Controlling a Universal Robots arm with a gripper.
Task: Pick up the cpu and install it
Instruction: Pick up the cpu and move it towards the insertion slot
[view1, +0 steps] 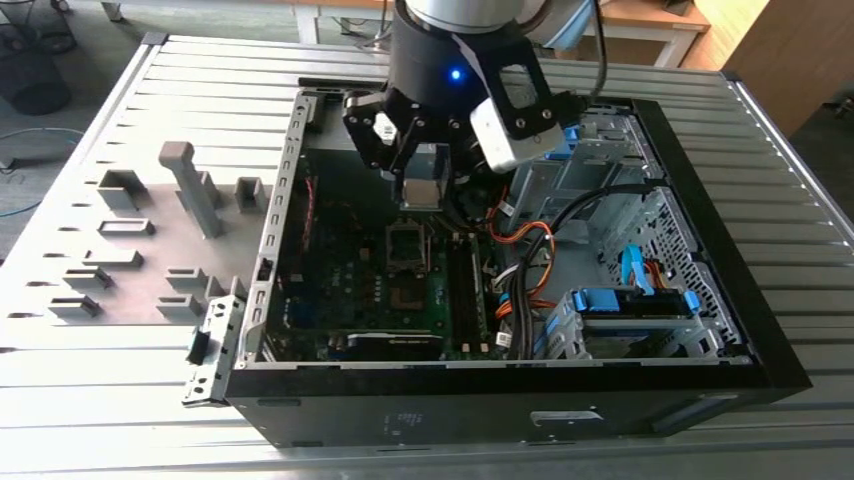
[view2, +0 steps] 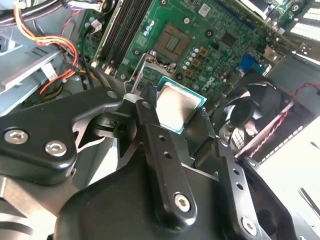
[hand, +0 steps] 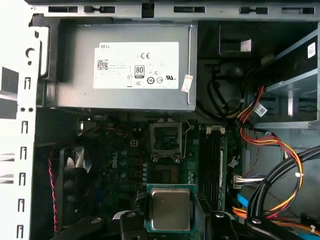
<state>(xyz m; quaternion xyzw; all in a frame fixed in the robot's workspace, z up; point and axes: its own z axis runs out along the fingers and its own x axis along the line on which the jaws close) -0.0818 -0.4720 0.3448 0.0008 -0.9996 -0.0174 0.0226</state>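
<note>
Gripper (view2: 177, 110) is pinching the cpu (hand: 170, 209) by two opposite edges, silvery top showing in both wrist views. The cpu is hanging flat above the green motherboard (view2: 215, 60) inside the open computer case (view1: 467, 405), near the socket (hand: 166, 140) but not seated in it.

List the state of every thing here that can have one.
cpu, gripped, held in the air, not installed.
end effector, shut on the cpu's edges.
socket, empty.
socket bracket, appears swung open.
computer case, lying on its side, side panel off.
</note>
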